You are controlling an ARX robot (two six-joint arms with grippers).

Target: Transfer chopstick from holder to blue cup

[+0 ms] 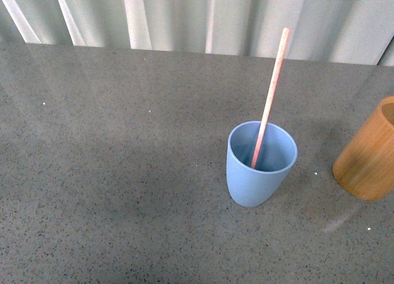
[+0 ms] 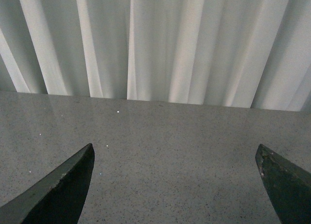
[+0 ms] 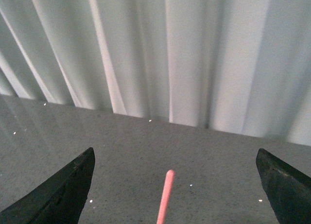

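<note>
**Chopstick Seen in Blue Cup**

While both grippers are spread wide and empty, the chopstick (image 1: 269, 99) is seen leaning toward 1 o'clock inside the blue cup (image 1: 258, 182); the holder (image 1: 369, 154) is found at 3 o'clock.

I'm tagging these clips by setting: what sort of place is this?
Probably a lab or studio test bench, not a home kitchen: a bare grey speckled countertop, a plain white pleated curtain as backdrop, and only a blue cup, chopstick and wooden holder set out.

A speckled grey surface (image 1: 123, 191) is catching soft light — pale pleated curtains (image 1: 184, 16) are hanging along its far edge.
</note>
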